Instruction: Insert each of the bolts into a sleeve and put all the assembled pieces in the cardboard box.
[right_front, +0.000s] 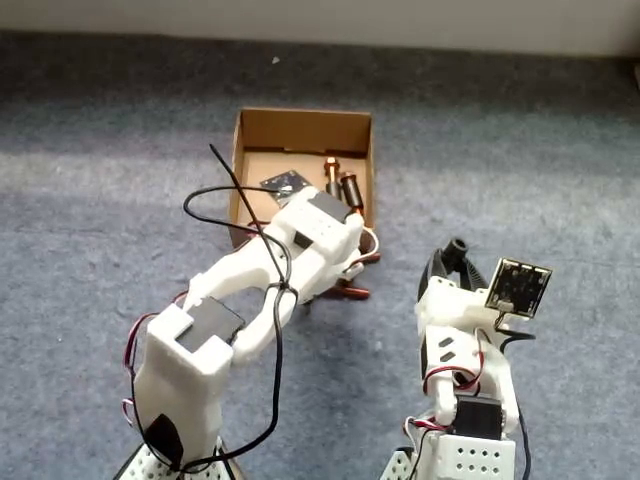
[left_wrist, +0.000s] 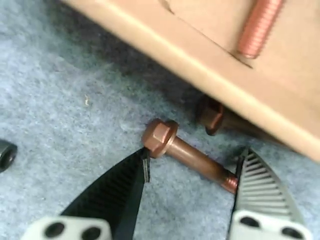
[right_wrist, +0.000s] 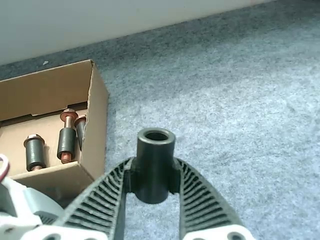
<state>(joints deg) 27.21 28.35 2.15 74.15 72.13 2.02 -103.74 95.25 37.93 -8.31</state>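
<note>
Grips a black sleeve (right_wrist: 155, 160) upright in the right pincer (right_wrist: 152, 171), bore empty. Straddles a loose bolt (left_wrist: 187, 155) lying on the carpet (right_wrist: 240, 100) with the left pincer (left_wrist: 194, 163), spread wide, nothing held. Finds a second bolt (left_wrist: 212, 115) just beyond, tucked against the cardboard box (right_wrist: 98, 105) wall. Shows several assembled pieces (right_wrist: 66, 136) inside; likely leaves at least these two bolts to sleeve and box. Allows little room by that wall, plenty on open carpet past the sleeve.

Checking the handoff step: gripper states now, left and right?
Left gripper: open, jaws astride a copper bolt on the carpet.
Right gripper: shut on a black sleeve, upright.
</note>
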